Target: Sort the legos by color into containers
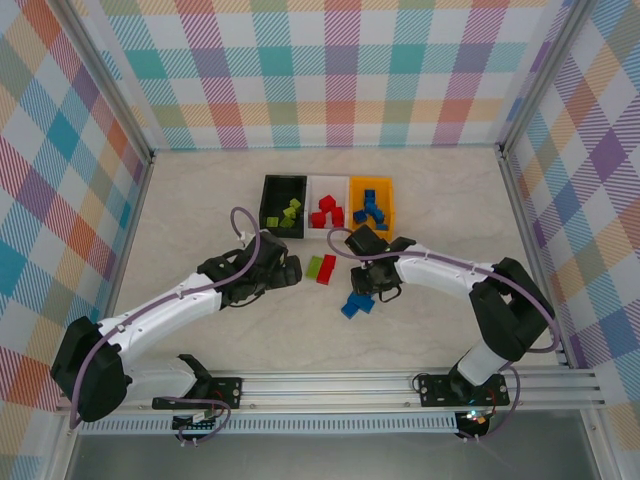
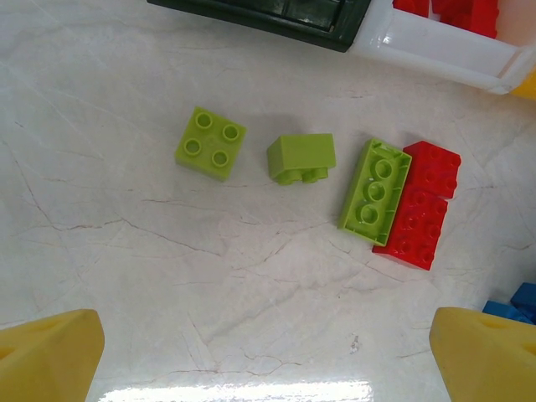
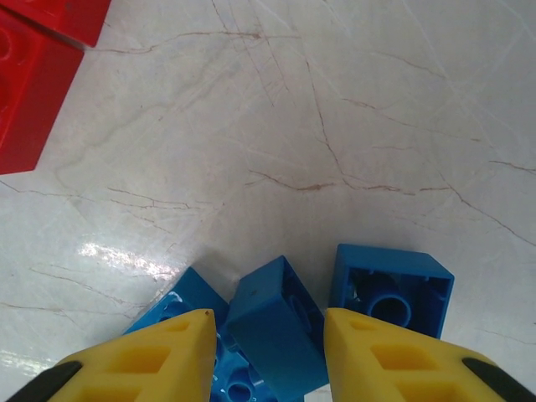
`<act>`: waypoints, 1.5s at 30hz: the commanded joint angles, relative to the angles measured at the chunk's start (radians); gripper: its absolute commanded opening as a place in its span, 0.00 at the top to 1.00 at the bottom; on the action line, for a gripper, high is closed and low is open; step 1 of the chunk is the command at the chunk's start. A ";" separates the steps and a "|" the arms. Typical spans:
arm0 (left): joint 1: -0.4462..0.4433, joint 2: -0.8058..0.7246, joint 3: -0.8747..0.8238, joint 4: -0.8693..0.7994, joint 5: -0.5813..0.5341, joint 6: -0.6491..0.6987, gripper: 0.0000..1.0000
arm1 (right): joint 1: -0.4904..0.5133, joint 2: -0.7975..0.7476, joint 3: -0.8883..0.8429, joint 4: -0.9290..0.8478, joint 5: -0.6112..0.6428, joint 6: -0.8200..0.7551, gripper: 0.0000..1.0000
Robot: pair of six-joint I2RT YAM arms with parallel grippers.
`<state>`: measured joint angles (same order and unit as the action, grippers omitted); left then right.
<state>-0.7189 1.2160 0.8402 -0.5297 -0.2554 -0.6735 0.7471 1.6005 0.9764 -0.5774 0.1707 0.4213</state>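
Right pincer (image 3: pixel 266 316) first: its yellow fingers (image 3: pixel 167 356) sit low over the marbled table (image 3: pixel 352 126), one on each side of a tilted blue brick (image 3: pixel 276 322) and very close to its flanks. We honestly can't tell if they're pinching it or just bracketing it. Two more blues crowd in. An upside-down blue brick (image 3: pixel 389 289) sits just beside one finger with its hollow side up, and a third blue brick (image 3: pixel 180 303) is half tucked under the other finger. From the top camera we see that pincer over the little blue cluster (image 1: pixel 357 303), which lies nearer the arm bases than the bins do.

Left pincer (image 2: pixel 268 360) is spread wide with nothing between its tips. Ahead of it lie five loose pieces:
- a square lime brick (image 2: pixel 211 143), studs up
- a tipped lime brick (image 2: pixel 301 157) lying on its side, near the square one but apart from it
- a long lime brick (image 2: pixel 375 191), touching two red bricks set end to end

The containers sit in a joined row toward the far middle of the table. The black bin (image 1: pixel 285 180) is on the left and holds lime bricks (image 1: pixel 290 214). The white bin (image 1: pixel 327 181) in the middle holds red bricks (image 1: pixel 326 211). The orange-yellow bin (image 1: pixel 392 205) on the right holds blue bricks (image 1: pixel 371 207).
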 commanded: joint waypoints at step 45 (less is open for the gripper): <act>0.003 -0.065 -0.008 -0.077 -0.039 -0.012 0.00 | -0.224 0.160 0.514 -0.001 0.061 -0.076 0.91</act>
<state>-0.7185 1.1770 0.8402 -0.5766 -0.2813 -0.6735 0.5526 1.6627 1.4311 -0.5964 0.2459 0.3565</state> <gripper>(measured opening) 0.999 0.125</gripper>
